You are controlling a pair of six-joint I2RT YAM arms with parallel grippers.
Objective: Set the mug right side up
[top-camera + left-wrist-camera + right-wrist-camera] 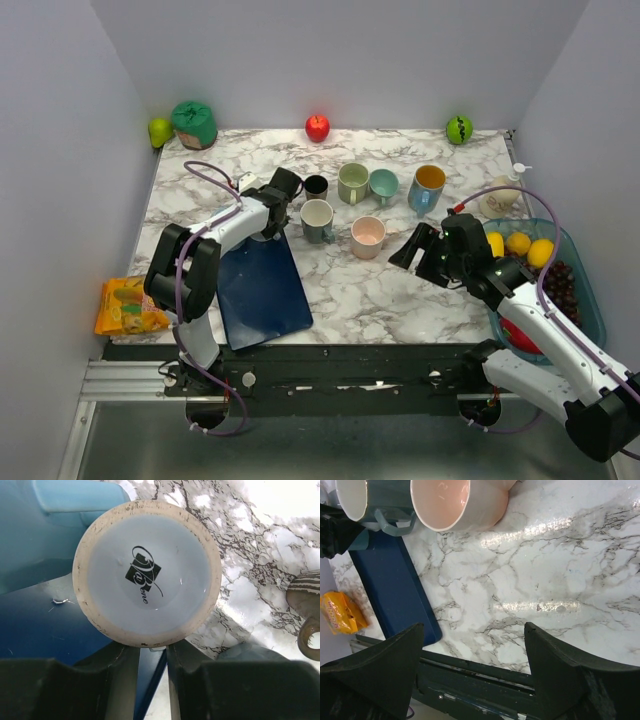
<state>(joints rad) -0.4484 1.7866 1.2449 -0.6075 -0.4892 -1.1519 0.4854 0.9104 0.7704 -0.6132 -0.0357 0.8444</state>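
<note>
Six mugs (pixel 368 237) on table (pixel 400 290); 1 upside-down mug (pixel 147 572) by L gripper (pixel 153 652), fingers (pixel 117 672) near together, can't tell if holding. R gripper (pixel 474 630) spread wide, empty. 1 blue board (pixel 262 290).

A: What am I driving here?
B: You've got a left arm (pixel 235 225) and right arm (pixel 542 328) in white shells with black joints.
A: Cabling?
B: You'll see a purple cable (pixel 210 168) looped along each. The fingers (pixel 375 672) of your right gripper (pixel 474 630) are thick matte black wedges.
</note>
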